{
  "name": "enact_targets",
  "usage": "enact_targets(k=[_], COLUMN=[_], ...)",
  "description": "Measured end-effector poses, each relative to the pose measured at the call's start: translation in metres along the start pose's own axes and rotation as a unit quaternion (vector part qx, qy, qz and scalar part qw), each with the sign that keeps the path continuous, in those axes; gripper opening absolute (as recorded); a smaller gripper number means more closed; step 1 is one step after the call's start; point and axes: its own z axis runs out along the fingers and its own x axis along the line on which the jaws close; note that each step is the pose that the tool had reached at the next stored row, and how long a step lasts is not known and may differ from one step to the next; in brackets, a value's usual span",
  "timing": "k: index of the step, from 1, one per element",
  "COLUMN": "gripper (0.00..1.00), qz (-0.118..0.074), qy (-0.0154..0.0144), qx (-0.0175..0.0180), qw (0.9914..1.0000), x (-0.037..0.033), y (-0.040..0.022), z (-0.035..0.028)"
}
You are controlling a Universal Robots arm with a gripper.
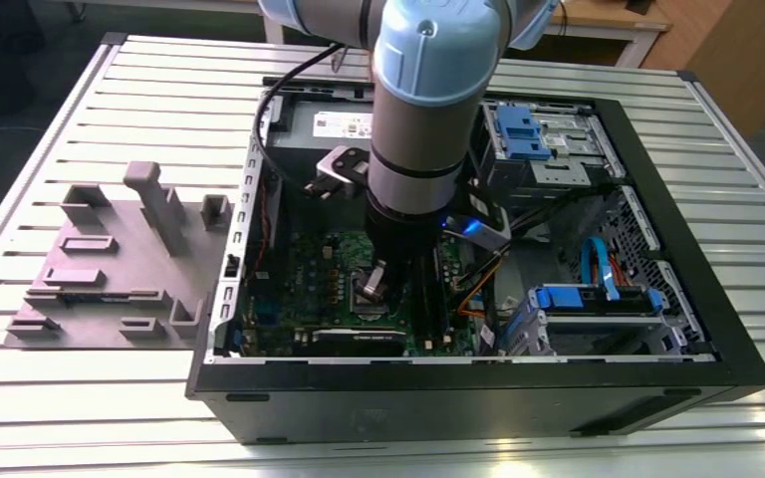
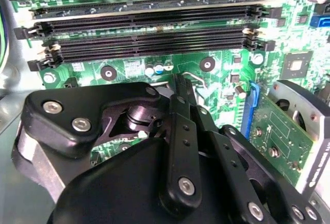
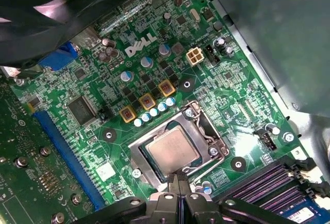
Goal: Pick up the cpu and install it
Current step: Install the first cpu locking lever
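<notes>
Silvery cpu (image 3: pixel 170 149) in socket (image 3: pixel 203 126)

Lab: slatted metal workbench (image 1: pixel 77 129)

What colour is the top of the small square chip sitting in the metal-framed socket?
Silvery-grey metal; the small flat square cpu shows best in the first wrist view.

An open black metal computer case (image 1: pixel 489 383) lies on the slatted silver table (image 1: pixel 117 418). The blue-grey robot arm (image 1: pixel 422 110) reaches down inside, its claw (image 1: pixel 375 284) low over the green motherboard (image 1: pixel 306 299), perhaps touching it. A grey moulded fixture tray (image 1: pixel 111 264) sits beside the case, at the exterior view's left.
</notes>
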Motion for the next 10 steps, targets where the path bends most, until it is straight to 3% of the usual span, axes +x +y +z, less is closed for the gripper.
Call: enact_targets(k=[10], gripper=[0.10], qz=[0.000], qy=[0.0000], qx=[0.0000], qw=[1.00000], x=[-0.0015], y=[-0.0039], z=[0.0021])
